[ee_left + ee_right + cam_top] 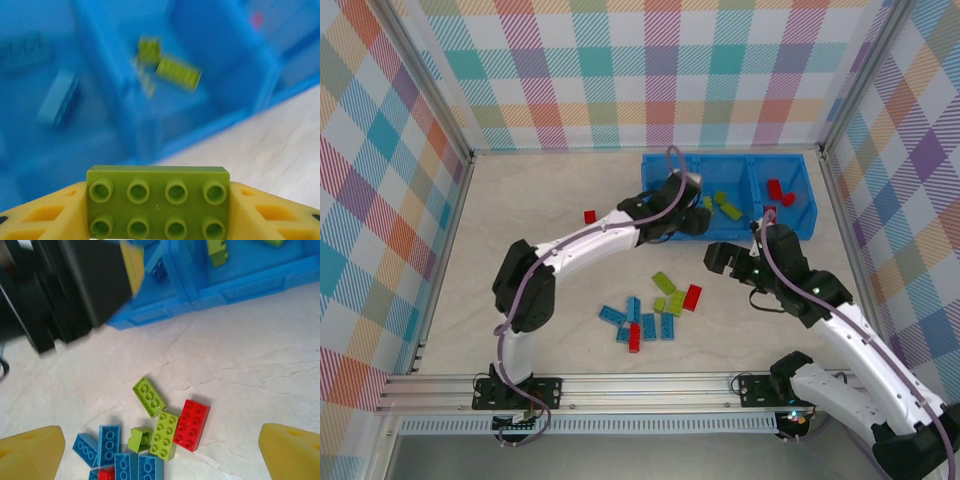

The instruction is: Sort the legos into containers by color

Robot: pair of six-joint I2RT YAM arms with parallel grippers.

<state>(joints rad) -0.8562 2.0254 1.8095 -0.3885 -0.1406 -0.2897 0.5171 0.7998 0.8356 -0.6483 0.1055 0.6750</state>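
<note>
While left pincer [158,212] grips lime brick [158,176], bin [202,131] ahead

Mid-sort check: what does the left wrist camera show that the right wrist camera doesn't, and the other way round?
Left wrist: a green brick clamped in the left gripper. Right wrist: the loose pile of green, red and blue bricks waiting on the table. Both: the blue bin with green bricks inside.
</note>
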